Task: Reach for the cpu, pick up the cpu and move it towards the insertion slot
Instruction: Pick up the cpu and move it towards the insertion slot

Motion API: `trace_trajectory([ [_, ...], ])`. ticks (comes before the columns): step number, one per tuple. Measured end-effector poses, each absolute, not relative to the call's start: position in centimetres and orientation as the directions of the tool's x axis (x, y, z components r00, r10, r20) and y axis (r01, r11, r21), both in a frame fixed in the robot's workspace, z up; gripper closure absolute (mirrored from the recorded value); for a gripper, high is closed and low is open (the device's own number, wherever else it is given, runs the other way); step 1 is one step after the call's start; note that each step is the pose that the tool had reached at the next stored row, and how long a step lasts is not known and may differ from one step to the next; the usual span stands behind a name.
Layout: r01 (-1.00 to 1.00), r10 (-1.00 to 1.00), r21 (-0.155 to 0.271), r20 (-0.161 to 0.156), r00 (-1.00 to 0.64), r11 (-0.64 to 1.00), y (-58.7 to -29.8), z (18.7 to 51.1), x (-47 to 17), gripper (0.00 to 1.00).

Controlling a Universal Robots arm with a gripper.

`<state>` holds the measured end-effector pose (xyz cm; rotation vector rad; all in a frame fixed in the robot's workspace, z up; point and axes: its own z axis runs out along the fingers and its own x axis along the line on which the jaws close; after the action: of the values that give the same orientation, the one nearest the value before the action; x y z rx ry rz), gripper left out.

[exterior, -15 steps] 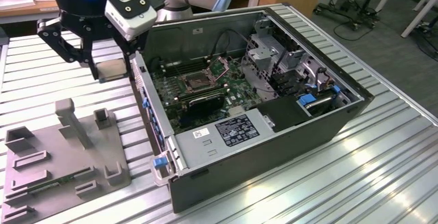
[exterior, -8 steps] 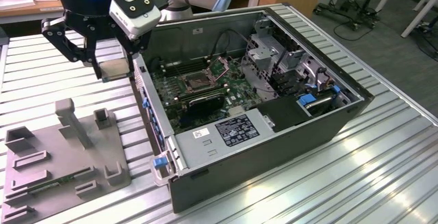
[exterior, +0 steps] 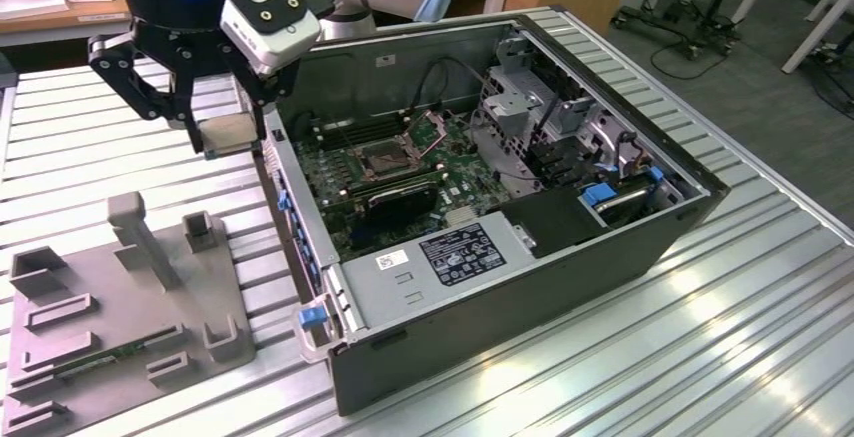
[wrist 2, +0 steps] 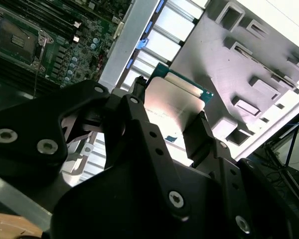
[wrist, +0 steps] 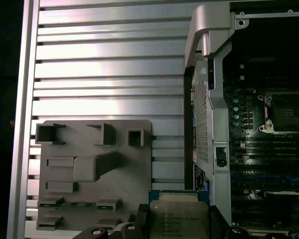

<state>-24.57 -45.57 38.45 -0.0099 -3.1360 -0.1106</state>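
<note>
While held clear of the ribbed metal table, chip already up off the grey tray and pinched edge to edge between the gripper fingers. Fingers pressed in on two opposite sides of the chip, flat silvery face left bare between them in both wrist views. Chip carried in mid-air just outside the open computer case, hanging beside the case wall nearest the tray; tray below and toward the exterior view's left.

Key relation: socket lies from the chip toward the exterior view's right, across the case wall and lower down, on the green board. Wall stands between chip and socket. Same square socket with shiny frame seen past the case edge in the first wrist view and in the second wrist view, well apart from the held chip in each.

Chip square, so no long axis to speak of. Judged: pick-up done, carry toward the socket under way, chip not yet over the board.
</note>
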Motion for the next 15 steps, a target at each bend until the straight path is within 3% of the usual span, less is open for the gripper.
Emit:
trace_trajectory([
  [15, 0.006, 0.006, 0.070, 0.004, -1.000, 0.997, -45.57, 38.45, -23.70, 0.45],
])
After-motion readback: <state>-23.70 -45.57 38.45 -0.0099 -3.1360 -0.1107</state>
